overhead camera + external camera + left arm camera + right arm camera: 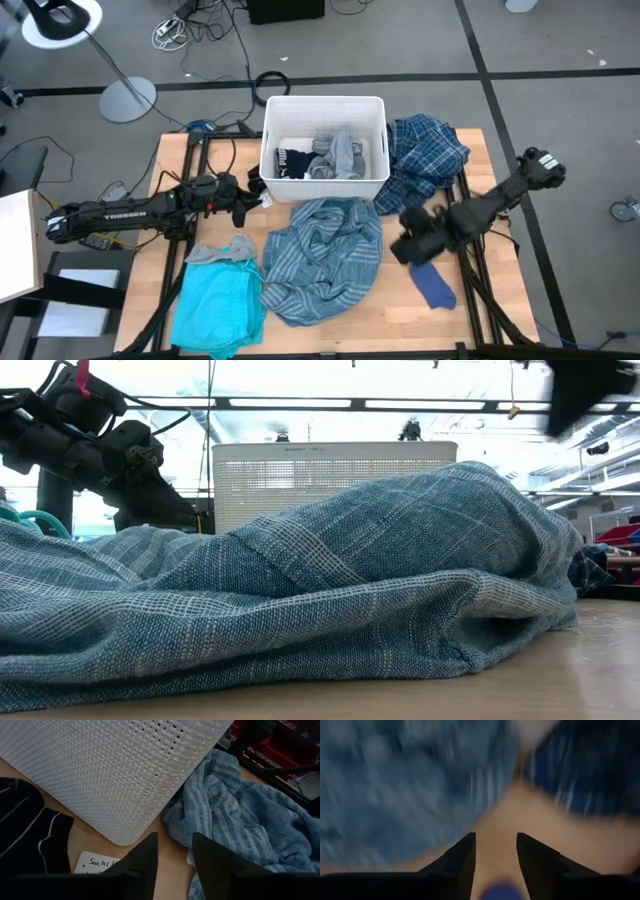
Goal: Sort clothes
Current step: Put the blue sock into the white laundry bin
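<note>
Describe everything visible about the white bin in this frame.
The white bin is a rectangular plastic tub with finely perforated walls, standing upright at the table's far edge. Inside lie grey clothing and a dark piece with white lettering. The blue-grey striped shirt lies against its near side; the plaid shirt lies beside it.

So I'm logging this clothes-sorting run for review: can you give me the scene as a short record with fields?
bin: white bin at the table's far middle, holding a dark piece with white lettering and grey clothing
centre: blue-grey striped shirt crumpled in front of the bin
left front: turquoise garment
right of the bin: navy-white plaid shirt
near right arm: blue sock on the table
left end effector: open, empty, beside the bin's corner
right end effector: open, empty, above the table beside the striped shirt
</note>
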### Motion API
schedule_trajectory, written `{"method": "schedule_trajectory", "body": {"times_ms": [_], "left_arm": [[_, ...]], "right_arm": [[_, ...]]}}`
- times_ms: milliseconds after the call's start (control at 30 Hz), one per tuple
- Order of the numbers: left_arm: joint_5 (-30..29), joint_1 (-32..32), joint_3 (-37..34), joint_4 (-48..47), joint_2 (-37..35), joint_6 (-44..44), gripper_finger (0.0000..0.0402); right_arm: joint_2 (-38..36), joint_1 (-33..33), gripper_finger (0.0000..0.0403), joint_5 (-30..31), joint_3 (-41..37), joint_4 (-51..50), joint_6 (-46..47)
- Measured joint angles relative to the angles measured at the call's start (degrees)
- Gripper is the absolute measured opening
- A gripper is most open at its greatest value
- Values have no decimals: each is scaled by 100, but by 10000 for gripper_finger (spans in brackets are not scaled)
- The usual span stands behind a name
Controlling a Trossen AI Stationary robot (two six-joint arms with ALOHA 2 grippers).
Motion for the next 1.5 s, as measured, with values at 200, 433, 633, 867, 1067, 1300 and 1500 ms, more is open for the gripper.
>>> {"method": "schedule_trajectory", "body": {"times_ms": [200,433,633,867,1067,1300,1500], "left_arm": [[0,1,0,1,0,-5,127],[0,1,0,-2,0,-92,127],[0,1,0,-2,-1,-123,127],[-2,0,0,-4,-2,-123,127],[-2,-1,0,-2,-1,-123,127],[-108,0,0,2,0,-123,127],[-264,1,0,0,11,-61,127]], "right_arm": [[7,662,136,-1456,-1425,1380,1516],[7,914,125,-1716,-2900,3276,2170],[0,911,64,-1837,-3368,3149,2379],[-17,747,5,-1457,-2869,2327,1690],[-15,591,2,-949,-1763,893,1242],[-17,167,1,468,-129,-306,257],[-17,-704,0,1447,1275,-446,-1721]]}}
